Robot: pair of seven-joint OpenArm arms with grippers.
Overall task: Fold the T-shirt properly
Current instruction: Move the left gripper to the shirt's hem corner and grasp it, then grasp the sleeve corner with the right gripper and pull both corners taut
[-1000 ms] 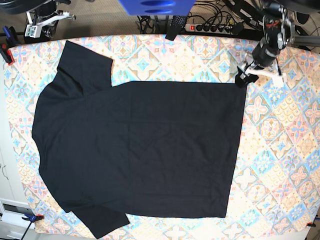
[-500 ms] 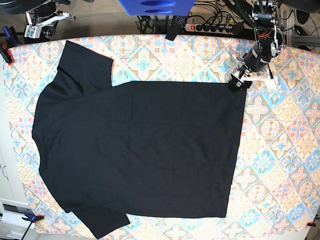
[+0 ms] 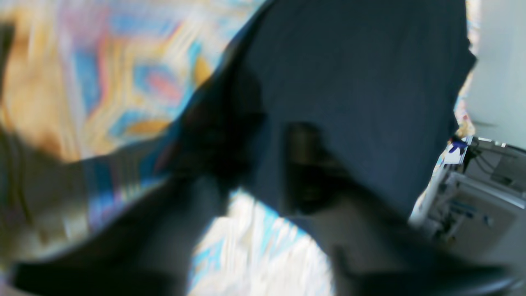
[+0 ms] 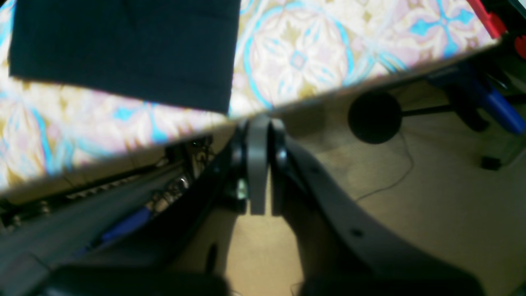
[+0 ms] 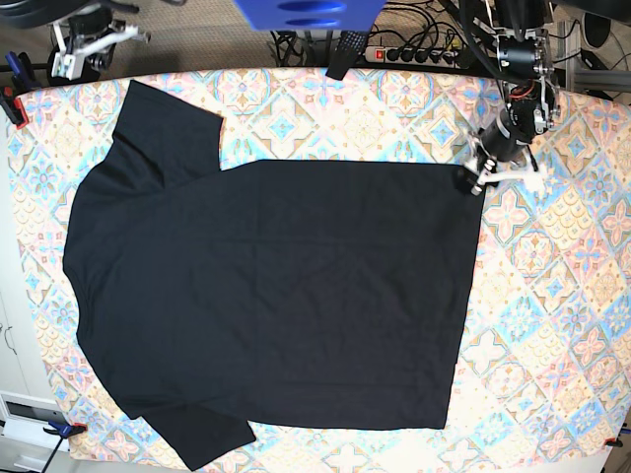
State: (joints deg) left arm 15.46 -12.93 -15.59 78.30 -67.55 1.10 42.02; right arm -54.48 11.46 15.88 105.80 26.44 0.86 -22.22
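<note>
Fabric fills most of the base view: one plain black short-sleeved cotton T-shirt [image 5: 276,296] lies spread flat on the single table covered in a pastel tile-patterned cloth [image 5: 562,325], collar end toward that view's left and straight hem toward its right. Two sleeves show, one at the shirt's near corner by the table's front edge and one at its far corner by the table's back edge. The body lies smooth, with only faint creases.

Farther back, at the shirt's far hem corner, the one left gripper [image 5: 475,175] is down at the cloth, right at the corner of the hem. Its wrist view is badly blurred: two dark fingers [image 3: 304,164] show with a gap between them, so it looks parted, and the T-shirt [image 3: 361,82] fills the space beyond them; I cannot tell whether either finger touches the fabric.

Past the shirt's far sleeve, off the table's back corner, the one right gripper [image 5: 84,44] hangs clear of the garment. In its wrist view the right gripper [image 4: 259,156] has its grey fingers [image 4: 257,172] pressed together on nothing, with the sleeve's edge lying on the patterned cloth beyond them.

Behind the table's back edge, one white power strip [image 5: 419,56] lies among dark cables.
</note>
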